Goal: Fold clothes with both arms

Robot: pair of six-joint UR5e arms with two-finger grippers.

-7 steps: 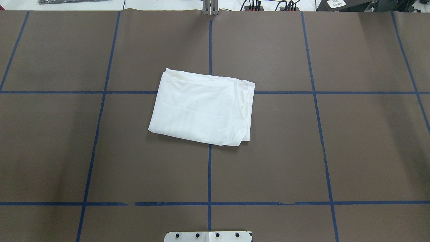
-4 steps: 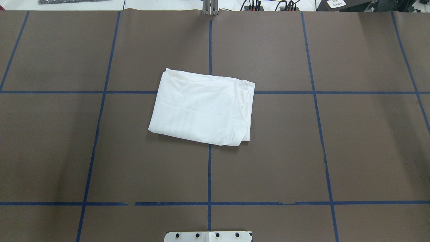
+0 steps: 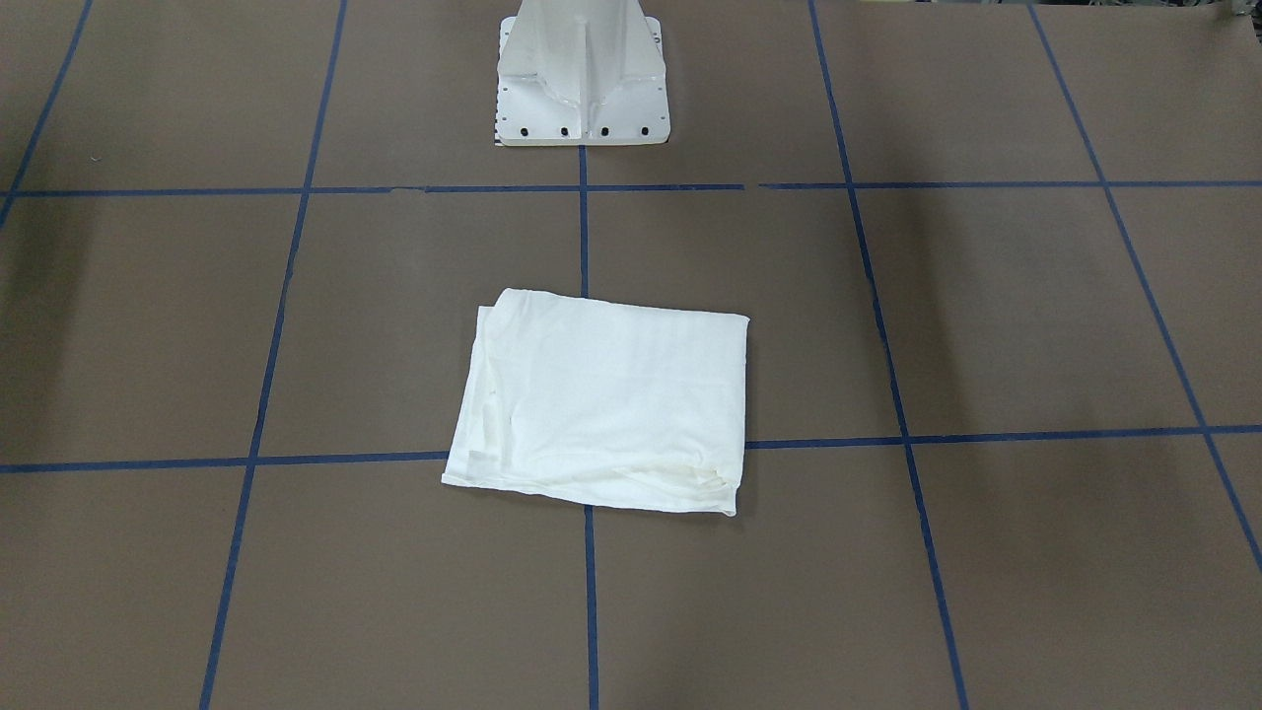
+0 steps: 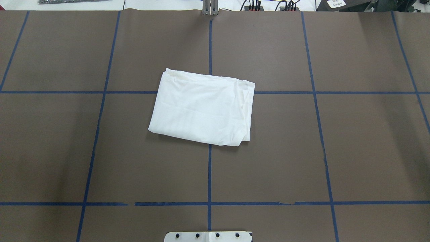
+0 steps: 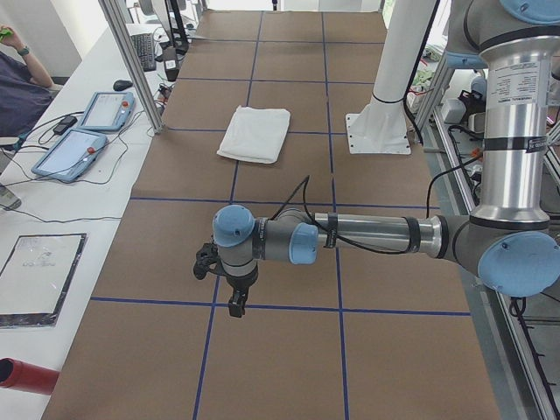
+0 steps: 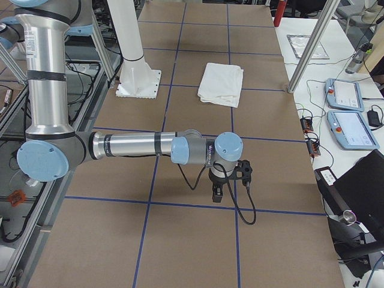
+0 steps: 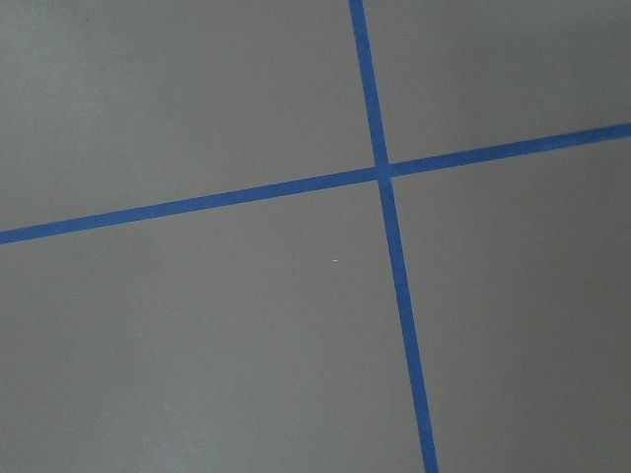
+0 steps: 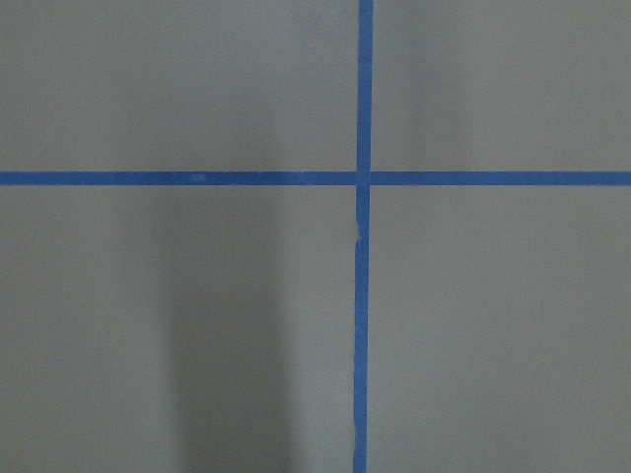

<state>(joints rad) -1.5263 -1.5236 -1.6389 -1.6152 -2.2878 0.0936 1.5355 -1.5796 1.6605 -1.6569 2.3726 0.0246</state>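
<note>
No movement since earlier: T-shirt folded white rectangle; left claw, right claw opening untellable.

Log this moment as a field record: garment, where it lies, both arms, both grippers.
garment: white T-shirt, folded into a rough rectangle
place: middle of the table, over a blue tape crossing, before the pedestal base
left arm: stretched low over bare table, away from the T-shirt
right arm: likewise
left gripper: points down, empty-looking; open or shut unclear
right gripper: same
</note>
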